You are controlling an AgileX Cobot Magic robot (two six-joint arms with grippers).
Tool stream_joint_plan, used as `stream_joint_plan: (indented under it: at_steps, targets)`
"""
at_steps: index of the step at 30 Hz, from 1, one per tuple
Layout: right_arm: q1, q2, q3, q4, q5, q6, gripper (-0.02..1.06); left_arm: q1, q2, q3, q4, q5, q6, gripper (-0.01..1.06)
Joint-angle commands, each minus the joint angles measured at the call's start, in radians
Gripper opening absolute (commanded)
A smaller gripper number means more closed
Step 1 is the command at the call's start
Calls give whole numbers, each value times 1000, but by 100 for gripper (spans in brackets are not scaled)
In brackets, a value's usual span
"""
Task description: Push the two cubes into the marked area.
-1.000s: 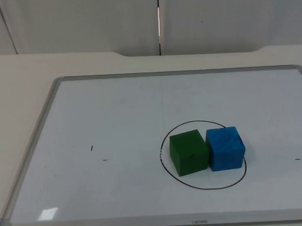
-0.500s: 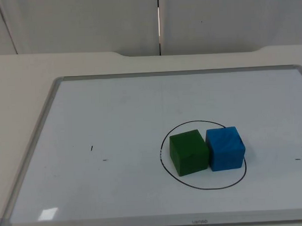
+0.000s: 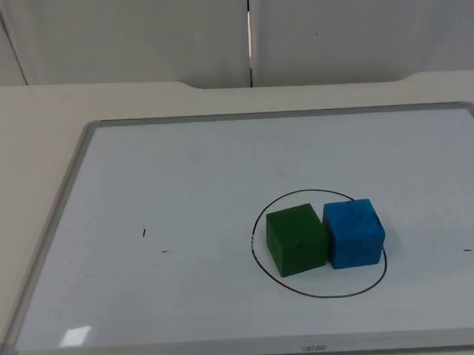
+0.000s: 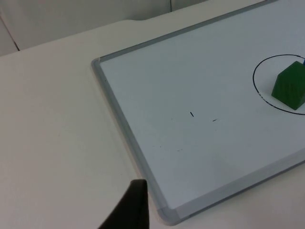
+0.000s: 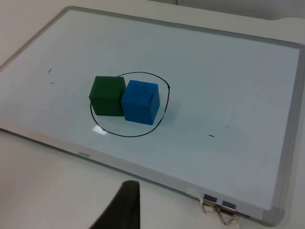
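Cubes, green (image 3: 296,239) and blue (image 3: 353,233), touching inside circle (image 3: 258,223); blue near line, easily knocked out. Jaw states impossible to tell.

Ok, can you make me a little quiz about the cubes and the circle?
1. True or false: the green cube and the blue cube touch.
2. Which cube sits nearer the whiteboard's long bare side? A green, B blue.
3. Fill in: both cubes sit inside the drawn ____.

Key: 1 true. 2 A. 3 circle.
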Motion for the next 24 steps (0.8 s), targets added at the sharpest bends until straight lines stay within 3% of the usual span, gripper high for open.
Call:
stream_joint_plan:
  at_steps: [1,24]
  targets:
    - [-2,-3,2,-5,-11,4,105,3,-3,4,2,2,2,105]
    - [-2,-3,0,-3,-11,-15,105,3,-3,4,2,2,2,105]
